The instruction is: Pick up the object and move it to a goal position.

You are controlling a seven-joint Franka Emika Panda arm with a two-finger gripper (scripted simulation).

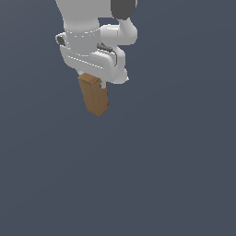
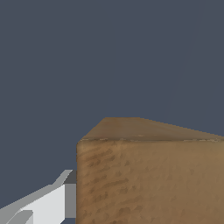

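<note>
The pincer [image 1: 95,85] is closed on the upper end of the block [image 1: 95,97], which hangs below the white hand, slightly tilted, against plain dark grey. In the wrist view the block [image 2: 148,175] looms close, one white finger [image 2: 52,203] pressed against its side.

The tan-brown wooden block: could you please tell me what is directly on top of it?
The white gripper sits on top of the tan-brown wooden block. The block's upper end is visible beneath it, and a white finger can be seen beside the block.
</note>
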